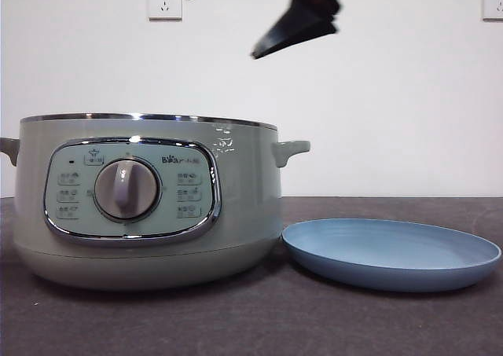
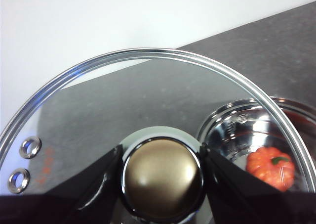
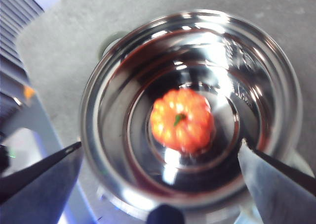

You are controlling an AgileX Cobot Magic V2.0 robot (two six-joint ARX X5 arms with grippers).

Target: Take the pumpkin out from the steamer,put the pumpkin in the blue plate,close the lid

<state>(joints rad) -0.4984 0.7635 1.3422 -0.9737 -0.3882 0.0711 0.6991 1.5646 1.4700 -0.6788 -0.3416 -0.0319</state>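
Note:
The steamer (image 1: 149, 203) stands at the left with no lid on it. The pumpkin (image 3: 181, 119) sits upright in the middle of its shiny inner pot (image 3: 98, 85). My right gripper (image 3: 160, 147) is open wide, high above the pot and off to the right of its middle; its black jaws show at the top of the front view (image 1: 247, 10). My left gripper (image 2: 162, 159) is shut on the knob (image 2: 162, 177) of the glass lid (image 2: 148, 85) and holds it raised beside the steamer (image 2: 232, 120). The pumpkin (image 2: 270, 167) shows through the glass. The blue plate (image 1: 391, 254) lies empty to the right of the steamer.
The dark grey table (image 1: 251, 324) runs back to a white wall with two sockets (image 1: 165, 2) (image 1: 493, 2). The steamer's side handle (image 1: 291, 150) sticks out above the plate's near rim.

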